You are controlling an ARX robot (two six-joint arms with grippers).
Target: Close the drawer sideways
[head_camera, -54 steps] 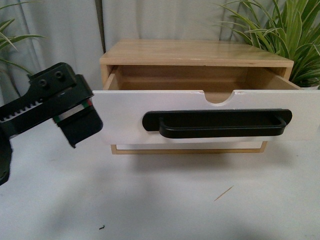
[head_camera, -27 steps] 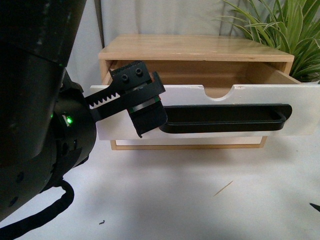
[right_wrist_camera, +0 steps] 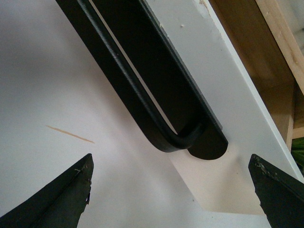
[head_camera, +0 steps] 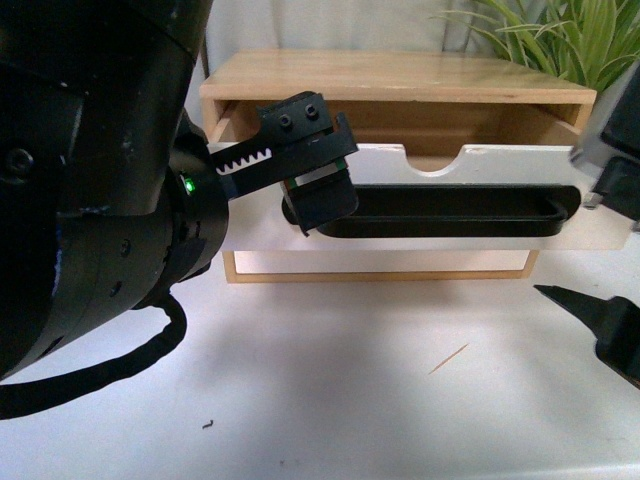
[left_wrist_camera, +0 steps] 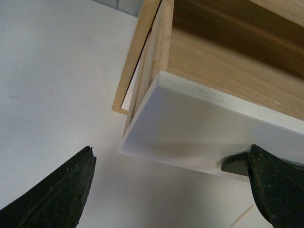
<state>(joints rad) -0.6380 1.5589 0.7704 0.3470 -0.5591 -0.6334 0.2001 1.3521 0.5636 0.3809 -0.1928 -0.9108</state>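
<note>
The drawer (head_camera: 520, 165) has a white front with a half-round notch and a long black bar handle (head_camera: 450, 212). It stands pulled out of the wooden cabinet (head_camera: 400, 75). My left gripper (head_camera: 318, 195) is open in front of the left end of the handle. In the left wrist view the left gripper (left_wrist_camera: 170, 156) has the drawer front's corner (left_wrist_camera: 199, 128) between its spread fingers. My right gripper (head_camera: 580, 225) is open at the drawer's right end. In the right wrist view the right gripper (right_wrist_camera: 171, 159) frames the handle's end (right_wrist_camera: 142, 85) and the white front (right_wrist_camera: 228, 156).
The cabinet stands on a white table (head_camera: 330, 400). A thin wooden stick (head_camera: 448, 359) lies on the table in front of the drawer. A green plant (head_camera: 560, 40) stands behind the cabinet at the right. A grey curtain hangs behind.
My left arm has swung right and in, from beside the drawer's left edge to in front of the handle's left end. My right gripper has come into view at the right.
</note>
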